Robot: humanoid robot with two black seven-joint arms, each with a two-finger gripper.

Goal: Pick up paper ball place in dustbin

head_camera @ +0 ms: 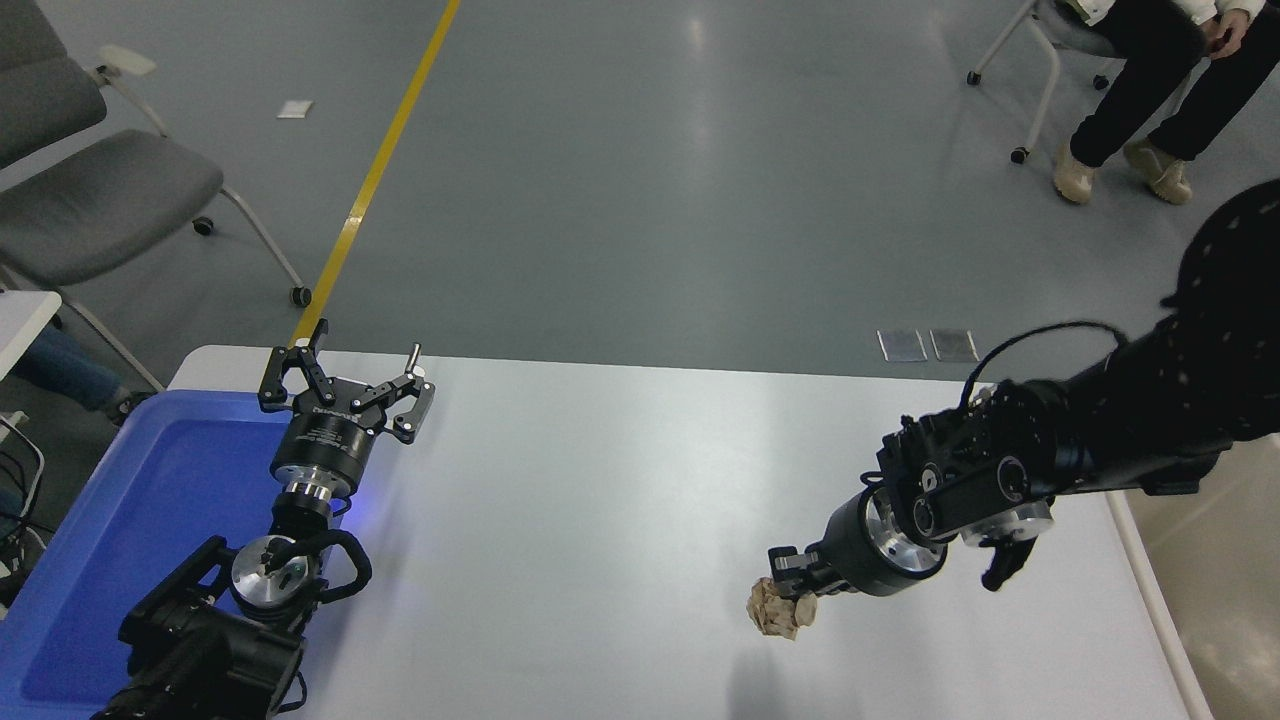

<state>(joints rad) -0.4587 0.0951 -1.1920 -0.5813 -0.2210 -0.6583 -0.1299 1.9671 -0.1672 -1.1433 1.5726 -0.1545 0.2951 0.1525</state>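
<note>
The paper ball [778, 609] is a small tan crumpled wad. My right gripper [790, 587] is shut on it and holds it a little above the white table [600, 520], its shadow below on the tabletop. The right arm comes in from the right edge. My left gripper [345, 375] is open and empty, parked at the table's far left beside the blue tray. The dustbin shows only as a cream-beige strip [1215, 560] past the table's right edge, under the right arm.
A bright blue shallow tray [130, 540] lies at the table's left edge. A grey chair [90, 200] stands on the floor at the far left. A seated person's legs [1140, 90] show at the top right.
</note>
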